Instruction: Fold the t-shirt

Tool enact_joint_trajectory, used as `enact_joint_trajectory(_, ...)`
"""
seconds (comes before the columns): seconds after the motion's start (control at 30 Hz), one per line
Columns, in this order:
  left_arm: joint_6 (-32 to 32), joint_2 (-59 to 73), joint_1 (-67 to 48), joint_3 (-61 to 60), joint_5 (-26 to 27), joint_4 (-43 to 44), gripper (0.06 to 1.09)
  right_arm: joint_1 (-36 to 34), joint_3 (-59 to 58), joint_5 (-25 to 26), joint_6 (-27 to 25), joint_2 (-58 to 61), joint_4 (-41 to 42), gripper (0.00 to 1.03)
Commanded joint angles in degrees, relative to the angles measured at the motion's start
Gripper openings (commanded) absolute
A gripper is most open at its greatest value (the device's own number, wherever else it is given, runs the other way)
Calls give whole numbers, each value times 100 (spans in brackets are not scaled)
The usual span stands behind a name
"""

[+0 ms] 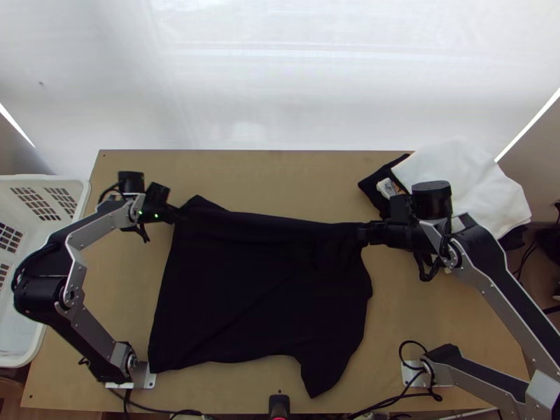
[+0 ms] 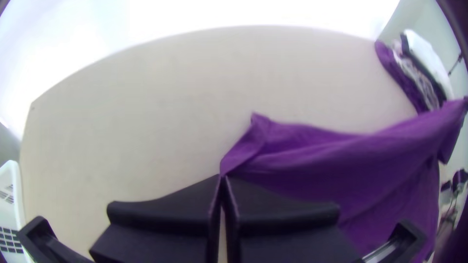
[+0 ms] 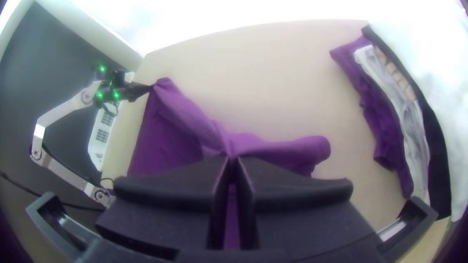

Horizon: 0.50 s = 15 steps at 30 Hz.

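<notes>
one t-shirt [image 1: 259,294], two claws [image 1: 365,233] gripping it

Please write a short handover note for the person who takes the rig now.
Left claw: shut on the t-shirt, near its far left corner.
Right claw: shut on the same shirt's far side, toward the right.
Shirt: mostly spread on the table, one sleeve pointing to the near edge; pile of clothes at far right.
Done: both claws have a grip; no finished fold that I can make out.
Left: all the folding, it seems.
</notes>
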Motion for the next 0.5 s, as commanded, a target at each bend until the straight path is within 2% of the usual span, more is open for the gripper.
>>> enact_joint_trajectory(0.0,-1676,-913,225,587,181,-179,9,-240,206,-7,36,57,30,3)
enact_joint_trajectory(0.13,-2705,-1845,251,842,155,-311,9,-636,619,37,142,338,74,3)
enact_joint_trajectory(0.27,-3733,-2310,638,1721,137,-724,9,-1172,1568,257,274,962,74,3)
enact_joint_trajectory(0.37,-4313,-2495,946,2424,137,-760,9,-1550,2720,257,291,1577,65,3)
enact_joint_trajectory(0.47,-4919,-2539,1297,3268,129,-707,9,-1778,4442,257,326,2307,-208,3)
